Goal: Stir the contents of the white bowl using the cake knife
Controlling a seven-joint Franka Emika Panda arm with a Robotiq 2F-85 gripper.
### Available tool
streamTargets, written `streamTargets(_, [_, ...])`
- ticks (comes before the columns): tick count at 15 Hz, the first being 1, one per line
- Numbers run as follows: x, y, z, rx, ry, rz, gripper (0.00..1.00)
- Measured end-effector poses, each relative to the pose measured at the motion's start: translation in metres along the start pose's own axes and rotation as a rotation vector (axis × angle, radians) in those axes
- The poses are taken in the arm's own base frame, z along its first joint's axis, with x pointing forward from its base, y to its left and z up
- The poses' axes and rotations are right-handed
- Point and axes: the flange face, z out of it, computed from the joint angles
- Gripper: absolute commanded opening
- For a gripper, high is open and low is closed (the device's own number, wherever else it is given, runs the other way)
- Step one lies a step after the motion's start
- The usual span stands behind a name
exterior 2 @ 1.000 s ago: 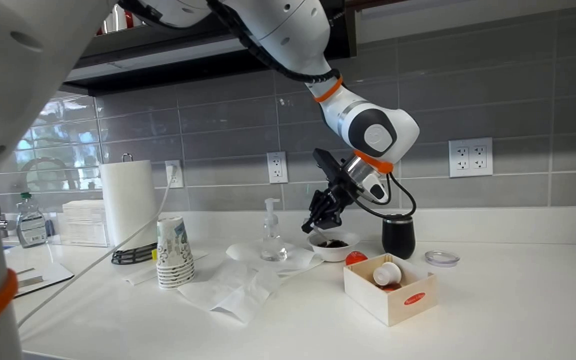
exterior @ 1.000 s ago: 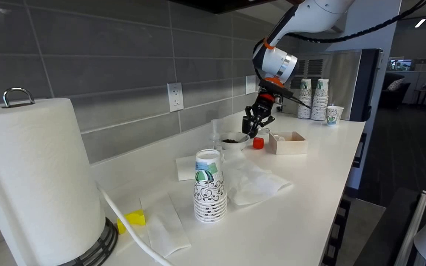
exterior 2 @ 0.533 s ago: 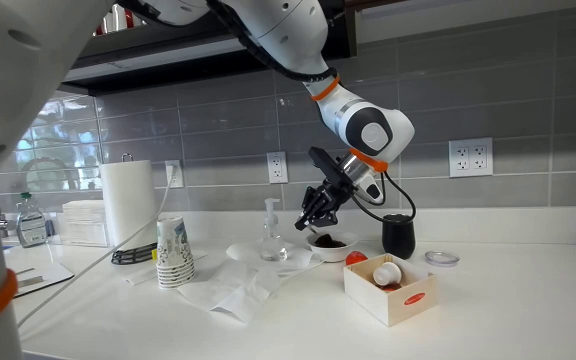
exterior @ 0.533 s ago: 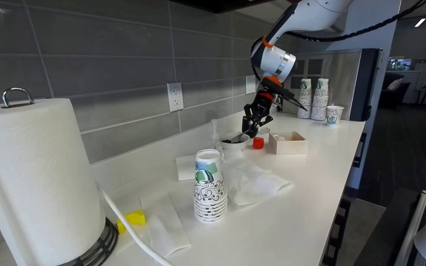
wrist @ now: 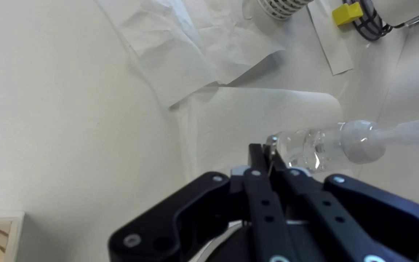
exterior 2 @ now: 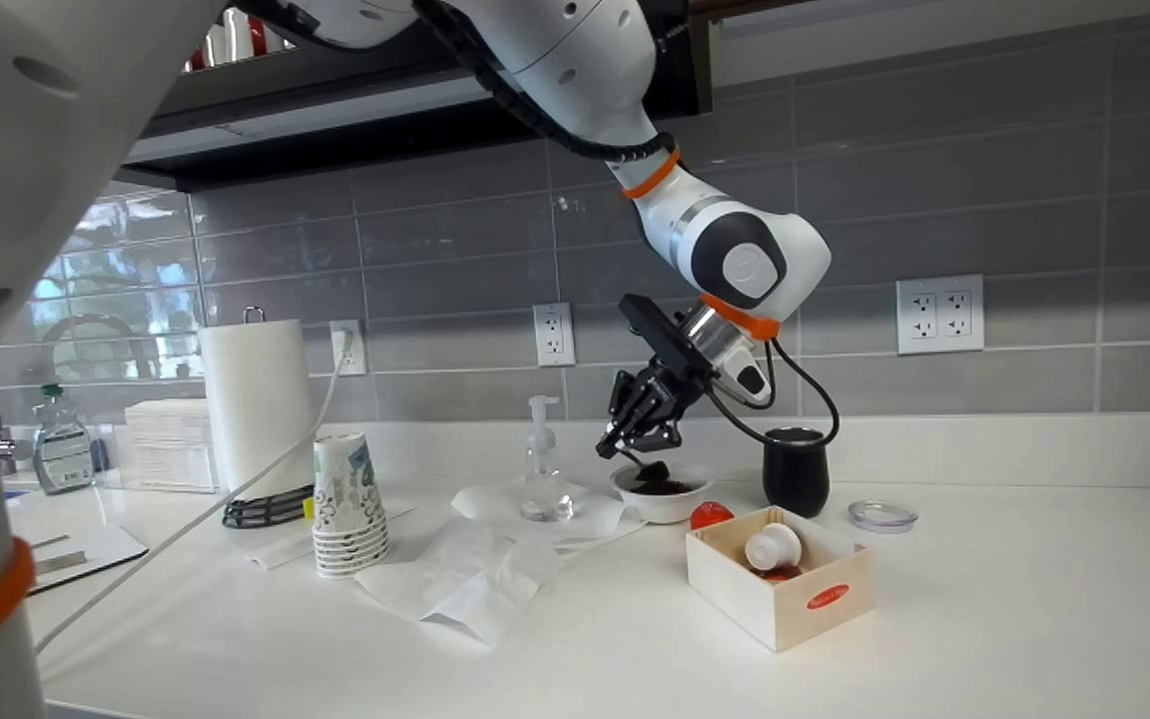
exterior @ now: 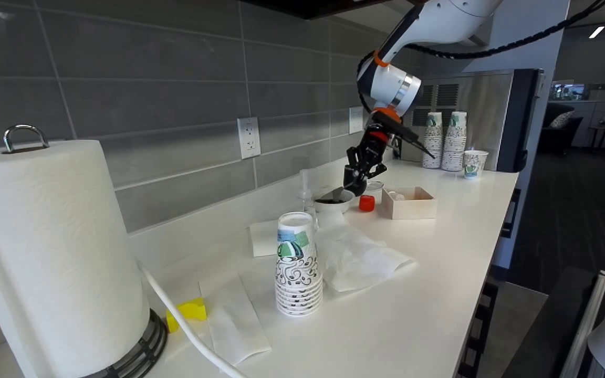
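Just above the white bowl (exterior 2: 667, 510), the pincer (wrist: 266, 152) clasps the cake knife, blade slanting down.

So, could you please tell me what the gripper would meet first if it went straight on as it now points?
Probably the clear pump bottle, low down, or else the white paper at its foot: in the wrist view the gripper points about where they meet, though depth is unclear.
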Motion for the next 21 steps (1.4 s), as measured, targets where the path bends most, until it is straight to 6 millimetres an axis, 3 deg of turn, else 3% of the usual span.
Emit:
streamTargets(7, [0.011, 0.007, -0.007, -0.03, 0.107, 0.083, 0.01])
streamTargets(14, [0.0, 0.002, 0.008, -0.118, 0.022, 0.128, 0.01])
streamTargets(21, [-0.007, -0.009, 0.01, -0.081, -0.019, 0.097, 0.01])
